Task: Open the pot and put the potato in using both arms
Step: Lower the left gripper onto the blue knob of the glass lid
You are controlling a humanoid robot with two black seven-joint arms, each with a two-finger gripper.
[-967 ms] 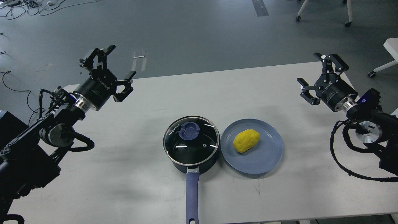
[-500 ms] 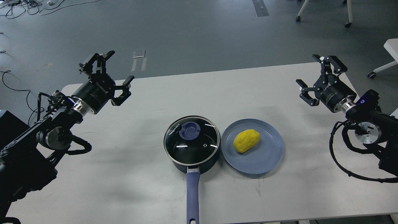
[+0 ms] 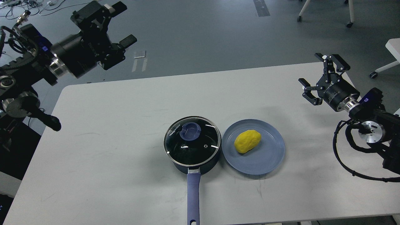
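Observation:
The dark navy pot (image 3: pixel 195 167) stands at the table's front middle, handle (image 3: pixel 193 196) pointing toward me. A round glass lid with a blue knob (image 3: pixel 191 130) sits on it. The yellow potato (image 3: pixel 247 141) lies on a blue plate (image 3: pixel 268 156) just right of the pot. My left gripper (image 3: pixel 120 23) is open and empty, raised high beyond the table's far left corner. My right gripper (image 3: pixel 322 72) is open and empty above the table's right edge, well right of the plate.
The white table (image 3: pixel 125 175) spans the view, with its far edge behind the pot. Grey floor lies beyond, with cables (image 3: pixel 28 6) at the top left and chair legs with castors (image 3: pixel 350 23) at the top right. A white furniture corner (image 3: pixel 394 47) stands at the far right.

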